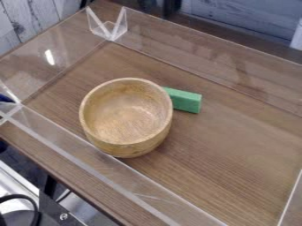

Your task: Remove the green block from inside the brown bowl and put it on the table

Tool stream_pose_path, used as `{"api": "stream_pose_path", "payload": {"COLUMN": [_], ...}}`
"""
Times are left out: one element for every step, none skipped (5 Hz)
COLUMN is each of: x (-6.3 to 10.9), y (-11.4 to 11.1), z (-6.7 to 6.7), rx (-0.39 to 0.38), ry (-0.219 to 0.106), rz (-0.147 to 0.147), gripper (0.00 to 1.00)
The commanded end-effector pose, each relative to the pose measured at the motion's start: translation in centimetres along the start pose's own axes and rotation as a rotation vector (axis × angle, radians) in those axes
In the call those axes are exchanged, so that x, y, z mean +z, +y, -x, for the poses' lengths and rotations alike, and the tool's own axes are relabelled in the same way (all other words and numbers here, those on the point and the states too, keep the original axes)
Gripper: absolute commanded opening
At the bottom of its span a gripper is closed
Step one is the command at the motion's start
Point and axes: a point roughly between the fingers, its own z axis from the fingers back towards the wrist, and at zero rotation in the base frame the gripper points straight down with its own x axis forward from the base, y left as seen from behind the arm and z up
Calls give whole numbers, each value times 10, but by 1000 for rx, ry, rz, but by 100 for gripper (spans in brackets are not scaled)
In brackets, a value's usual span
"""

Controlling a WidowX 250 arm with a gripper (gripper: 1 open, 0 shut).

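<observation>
On the bench [224, 168], we see the block [183, 101] just beside the bowl [125, 117], at its upper right. We think they may touch; the view leaves that unclear.

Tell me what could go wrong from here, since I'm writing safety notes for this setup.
The green block lies on the table right up against the brown bowl's rim as seen from here, so a later nudge to the bowl might shove it. The bowl also sits near the low clear wall on the table's near side, so a push that way could knock it against the wall.
</observation>
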Motion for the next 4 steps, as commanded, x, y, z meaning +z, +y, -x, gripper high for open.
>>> {"api": "stream_pose_path", "payload": {"x": [-4,-28,-55,-64], "y": [24,-9,-15,-7], "z": [-25,-14,4,4], "rx": [-72,-155,-195,-176], "ry": [-3,37,91,80], "rz": [-10,18,38,54], "gripper": [0,0,0,0]}}
